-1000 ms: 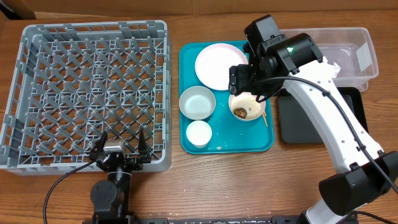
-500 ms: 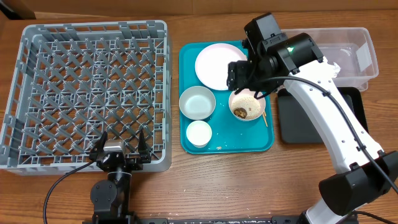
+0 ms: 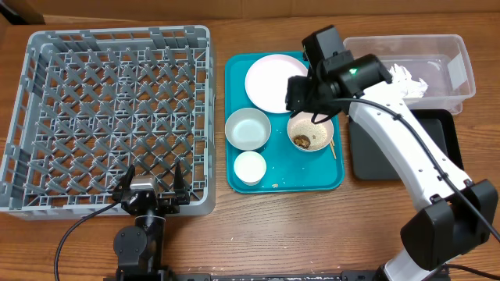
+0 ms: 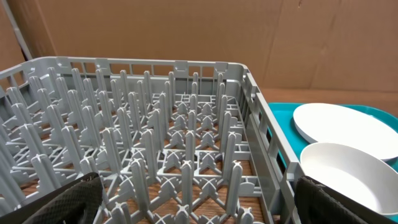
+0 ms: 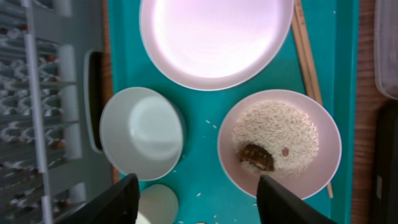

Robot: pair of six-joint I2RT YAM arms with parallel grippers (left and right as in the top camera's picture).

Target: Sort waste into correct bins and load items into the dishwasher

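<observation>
My right gripper [image 3: 309, 100] hovers open and empty over the teal tray [image 3: 283, 181]. In the right wrist view its fingers [image 5: 198, 202] frame the gap between an empty white bowl [image 5: 142, 132] and a bowl of rice scraps [image 5: 280, 143] with a brown lump [image 5: 257, 157]. The pink-white plate [image 5: 214, 37], chopsticks [image 5: 305, 43] and small cup [image 5: 155, 204] lie on the same tray. Crumpled white paper [image 3: 406, 78] sits in the clear tub [image 3: 461, 62]. The black tray [image 3: 371, 160] lies below it. My left gripper [image 3: 150, 183] is open at the grey dish rack's [image 3: 109, 117] near edge. No red wrapper shows.
The left wrist view looks across the rack's lattice [image 4: 155, 143] toward the plate [image 4: 348, 121] and the empty bowl [image 4: 345, 171]. Loose rice grains dot the teal tray. My right arm crosses over the black tray. Cardboard stands behind the table.
My right gripper has shifted a little to the left over the teal tray, uncovering more of the white paper in the tub. The left arm has not moved.
</observation>
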